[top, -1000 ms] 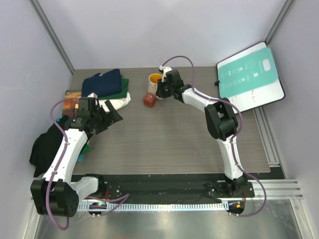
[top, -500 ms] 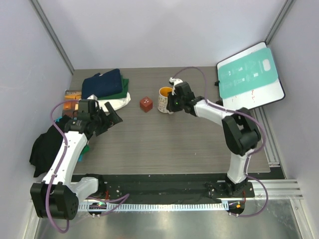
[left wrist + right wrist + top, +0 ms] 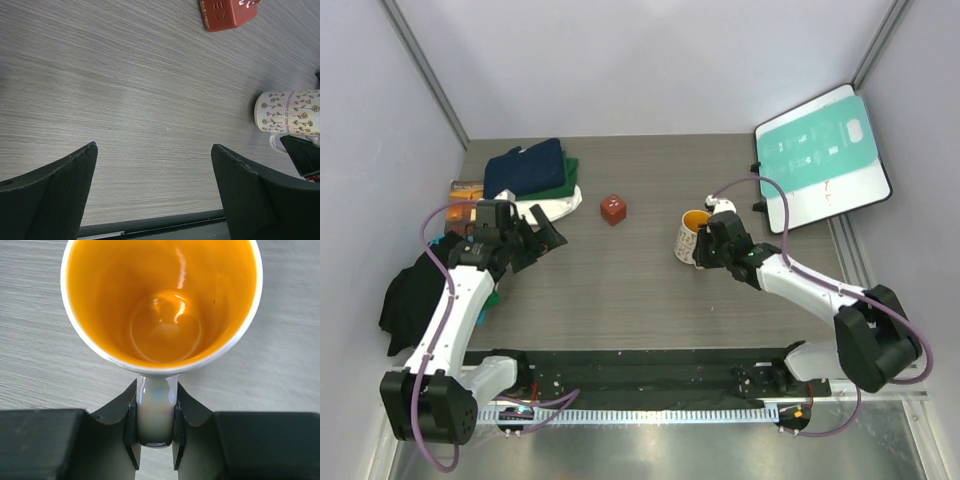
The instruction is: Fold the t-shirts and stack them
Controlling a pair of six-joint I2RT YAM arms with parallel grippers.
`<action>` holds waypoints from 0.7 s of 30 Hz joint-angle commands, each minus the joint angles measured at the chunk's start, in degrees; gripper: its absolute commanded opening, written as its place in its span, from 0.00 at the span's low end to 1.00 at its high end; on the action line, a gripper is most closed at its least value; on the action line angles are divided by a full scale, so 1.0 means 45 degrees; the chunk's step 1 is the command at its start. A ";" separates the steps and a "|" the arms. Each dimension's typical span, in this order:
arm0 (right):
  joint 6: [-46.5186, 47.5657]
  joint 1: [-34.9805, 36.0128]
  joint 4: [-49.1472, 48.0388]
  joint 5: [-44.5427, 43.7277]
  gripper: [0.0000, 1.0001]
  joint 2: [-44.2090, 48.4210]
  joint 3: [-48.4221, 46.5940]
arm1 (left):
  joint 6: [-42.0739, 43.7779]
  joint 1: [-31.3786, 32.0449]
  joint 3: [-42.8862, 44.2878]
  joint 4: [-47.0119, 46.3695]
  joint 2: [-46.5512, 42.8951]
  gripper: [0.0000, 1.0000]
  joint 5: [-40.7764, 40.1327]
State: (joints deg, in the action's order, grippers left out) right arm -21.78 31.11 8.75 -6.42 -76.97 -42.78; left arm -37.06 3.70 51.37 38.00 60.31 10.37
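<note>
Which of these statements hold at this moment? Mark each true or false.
1. The right gripper is shut on the handle of the mug. True.
2. The left gripper holds the red cube. False: its jaws are open and empty, and the cube sits apart on the table.
3. The mug is full of liquid. False: its orange inside is empty.
4. The navy t-shirt lies on top of the green t-shirt. True.

We see a robot lab cell, bare white walls, aluminium framing, wood-grain table, black mounting bar up front.
</note>
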 commanded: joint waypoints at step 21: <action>-0.7341 0.0156 0.5456 -0.7148 0.01 0.5503 0.2926 | 0.0130 0.0017 0.0595 -0.0183 0.0171 0.94 0.0273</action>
State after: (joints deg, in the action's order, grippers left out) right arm -45.39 31.90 28.08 -30.04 -52.36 -29.61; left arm -37.04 3.73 51.62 38.00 61.23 10.55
